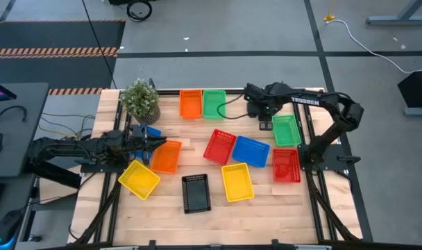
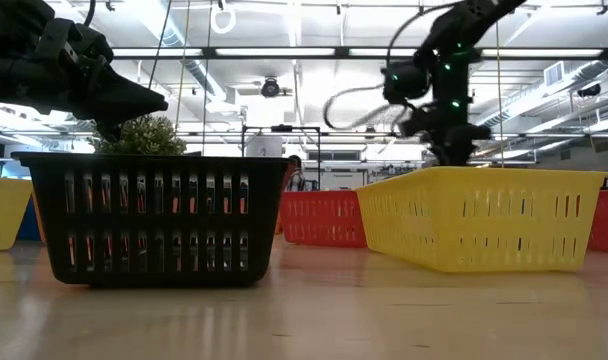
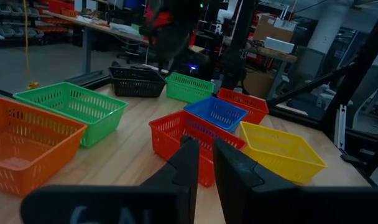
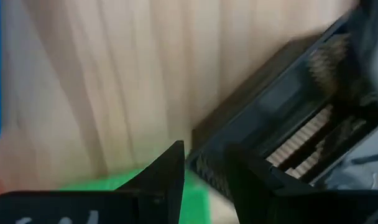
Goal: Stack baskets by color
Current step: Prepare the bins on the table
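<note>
**Baskets scattered singly over the desk, right pincer at a black one**

Nothing is stacked. At the far edge an orange basket (image 1: 191, 103) and a green basket (image 1: 214, 103) stand side by side, touching. Just right of them, a black basket (image 3: 136, 81) sits under the right arm, mostly hidden from above.

A second green basket (image 1: 286, 130) lies on the right side, with a red basket (image 1: 286, 164) nearer, just beside it. In the middle, another red basket (image 1: 220, 146) and a blue basket (image 1: 250, 151) sit tilted and touching. A yellow basket (image 1: 237, 182) lies just near of them, and a second black basket (image 1: 196, 192) to its left.

On the left are a second orange basket (image 1: 166, 157) and a second yellow basket (image 1: 139, 178). A corner of another blue basket (image 1: 152, 130) shows beneath the left arm.

The right pincer (image 4: 204, 152) hangs over the far black basket. Its fingers stand apart and the mesh wall is right at the gap; whether they touch it cannot be told.

The left pincer (image 1: 157, 142) hovers by the left orange basket, all but closed, with only a slim gap and nothing in it.

A potted plant (image 1: 140, 99) stands at the far left corner of the desk (image 1: 128, 215).
</note>
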You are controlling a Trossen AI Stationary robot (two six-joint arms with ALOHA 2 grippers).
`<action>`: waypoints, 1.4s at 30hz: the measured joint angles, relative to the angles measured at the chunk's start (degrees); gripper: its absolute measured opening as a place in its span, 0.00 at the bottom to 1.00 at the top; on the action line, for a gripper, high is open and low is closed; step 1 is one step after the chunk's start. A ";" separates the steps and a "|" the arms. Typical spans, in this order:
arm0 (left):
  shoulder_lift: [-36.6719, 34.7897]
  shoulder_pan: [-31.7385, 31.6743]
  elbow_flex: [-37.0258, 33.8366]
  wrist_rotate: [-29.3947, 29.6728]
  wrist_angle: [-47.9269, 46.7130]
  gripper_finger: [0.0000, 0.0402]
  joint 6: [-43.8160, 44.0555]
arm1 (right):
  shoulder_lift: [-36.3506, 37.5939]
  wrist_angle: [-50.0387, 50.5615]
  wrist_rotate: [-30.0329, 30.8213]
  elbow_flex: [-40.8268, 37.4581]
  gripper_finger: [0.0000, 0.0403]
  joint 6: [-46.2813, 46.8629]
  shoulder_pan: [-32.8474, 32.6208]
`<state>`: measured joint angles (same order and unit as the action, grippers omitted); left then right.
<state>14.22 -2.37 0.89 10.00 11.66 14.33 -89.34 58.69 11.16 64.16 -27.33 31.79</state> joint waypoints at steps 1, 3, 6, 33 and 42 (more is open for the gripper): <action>0.00 -0.02 0.00 0.00 0.00 0.13 0.00 | 0.00 0.54 0.14 -0.77 0.30 -0.13 0.21; 0.01 -0.01 0.00 0.00 0.00 0.13 -0.30 | -0.07 0.65 1.05 -1.91 0.30 -0.13 0.43; 0.00 -0.01 -0.02 0.00 0.01 0.12 -0.63 | -0.63 -0.25 2.51 -3.61 0.32 -0.45 0.66; 0.02 0.00 -0.02 0.19 0.13 0.13 -0.59 | -0.63 -19.58 3.88 -7.88 0.06 1.70 -4.14; 0.01 -0.01 -0.02 0.47 1.09 0.12 -0.51 | -3.66 -20.91 -3.27 4.44 0.04 21.57 -8.57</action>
<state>14.23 -2.39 0.86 10.47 12.75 13.82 -93.00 37.77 7.88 68.61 -5.76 23.22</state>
